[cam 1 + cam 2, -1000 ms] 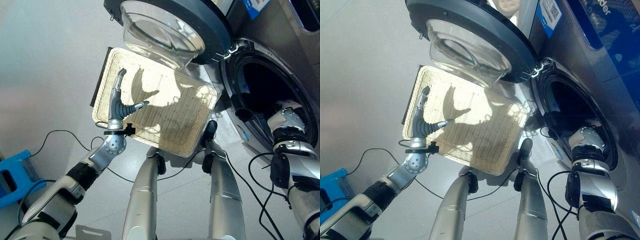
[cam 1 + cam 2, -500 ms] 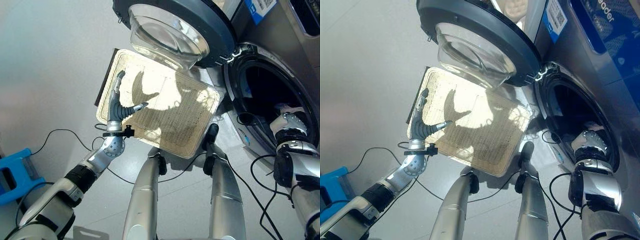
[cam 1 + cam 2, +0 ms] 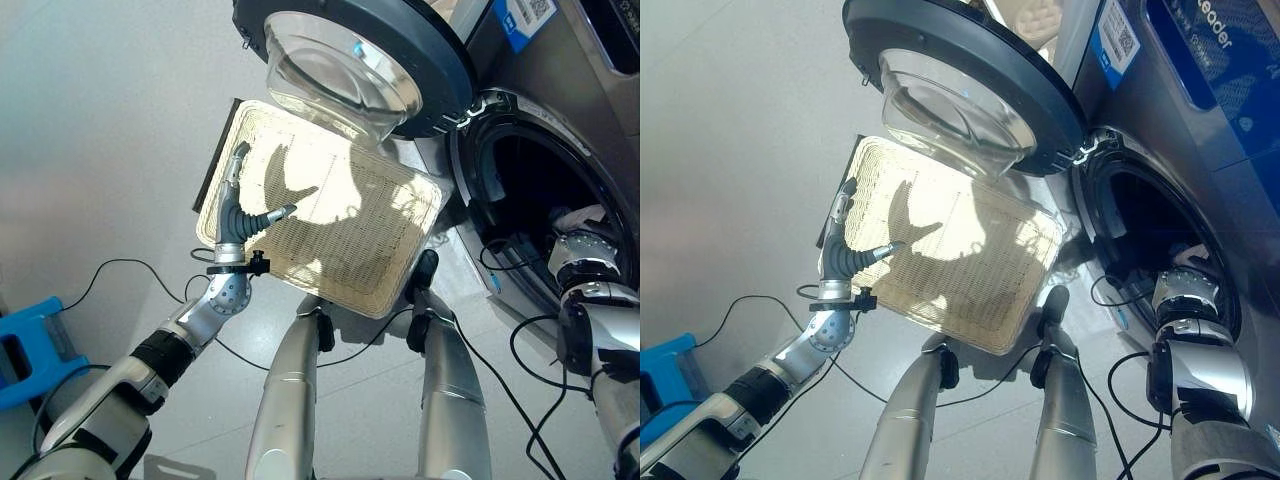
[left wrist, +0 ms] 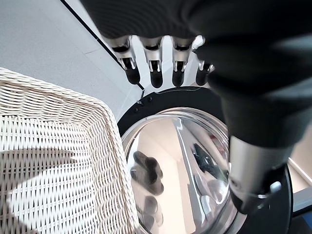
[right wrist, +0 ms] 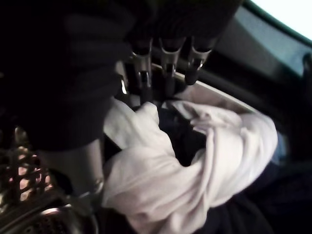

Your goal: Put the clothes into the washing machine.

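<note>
Grey floor (image 3: 90, 120) throughout; washing machine (image 3: 580, 90) at 2 o'clock in L eye view, its round door (image 3: 350, 55) swung open at 12 o'clock. Wicker basket (image 3: 320, 225) sits on floor below door, centre frame. Left hand (image 3: 240, 205) at 9 o'clock of basket, over its rim, fingers straight, thumb out, holding nothing. Blue object (image 3: 30, 345) at 8 o'clock on floor. Right arm reaches into drum opening (image 3: 545, 215) at 3 o'clock; bit of white cloth visible past wrist.

R eye view: same layout. Basket inside looks bare. Right arm wrist at drum mouth, 4 o'clock; hand itself hidden inside.

L wrist view: fingers extended over basket corner and door glass.

R wrist view: right hand (image 5: 165, 63) inside dark drum, fingers extended, relaxed, tips at or just above white clothes (image 5: 195, 161); not curled round them. Clothes lie bunched in drum, dark fabric beside/under them.
</note>
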